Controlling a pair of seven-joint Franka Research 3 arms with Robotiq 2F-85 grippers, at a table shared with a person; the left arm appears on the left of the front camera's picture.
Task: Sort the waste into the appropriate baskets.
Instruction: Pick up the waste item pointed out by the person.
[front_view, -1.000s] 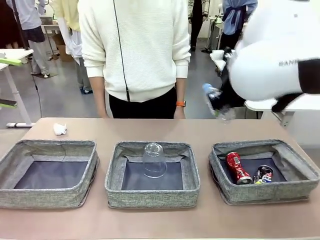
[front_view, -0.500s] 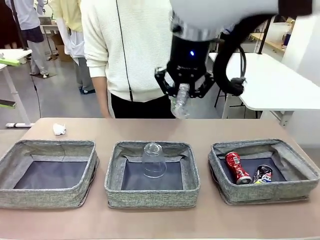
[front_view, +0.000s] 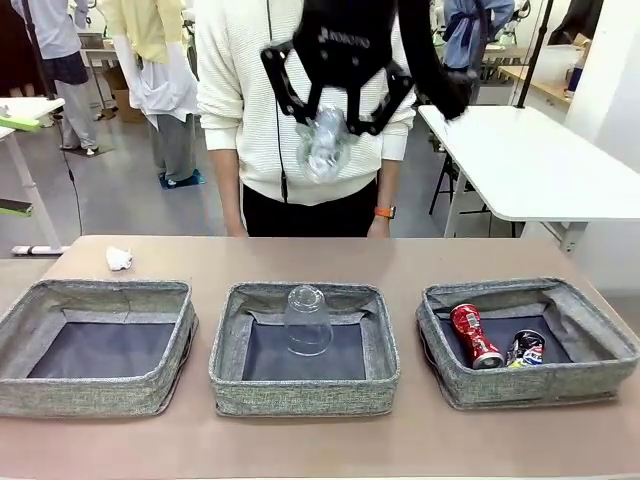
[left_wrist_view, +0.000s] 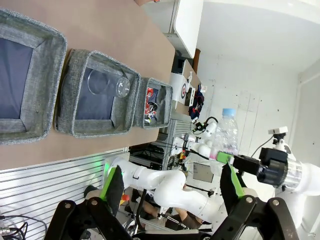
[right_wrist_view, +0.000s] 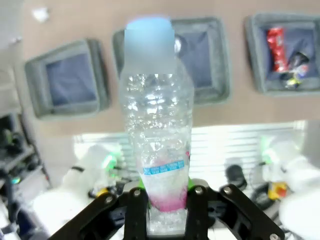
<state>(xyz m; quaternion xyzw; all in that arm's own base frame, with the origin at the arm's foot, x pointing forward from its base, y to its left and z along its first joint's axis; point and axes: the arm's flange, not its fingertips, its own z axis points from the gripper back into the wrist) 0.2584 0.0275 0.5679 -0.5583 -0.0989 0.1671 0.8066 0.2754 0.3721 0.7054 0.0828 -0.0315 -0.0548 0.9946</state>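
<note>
**Bottle swung from right side to centre, not dropped yet**

Right end effector (front_view: 328, 125) is clamped on the clear bottle (front_view: 325, 150), high at 12 o'clock above the middle basket (front_view: 372, 345). A second ago it was out at 2 o'clock. Probably headed for that basket, where the clear cup (front_view: 307, 320) sits. Left end effector (left_wrist_view: 171, 177) is spread wide, empty. Red can (front_view: 475, 335) and dark can (front_view: 527, 348) lie in the right basket (front_view: 600, 345). Paper wad (front_view: 120, 258) is at 10 o'clock on the counter (front_view: 420, 255), unsorted.

L basket (front_view: 90, 395) floor is being left open; mid basket (front_view: 305, 395) is being partly blocked by upturned clear cup (front_view: 308, 320), R basket (front_view: 530, 385) by red can (front_view: 476, 336) & crushed can (front_view: 527, 347).
</note>
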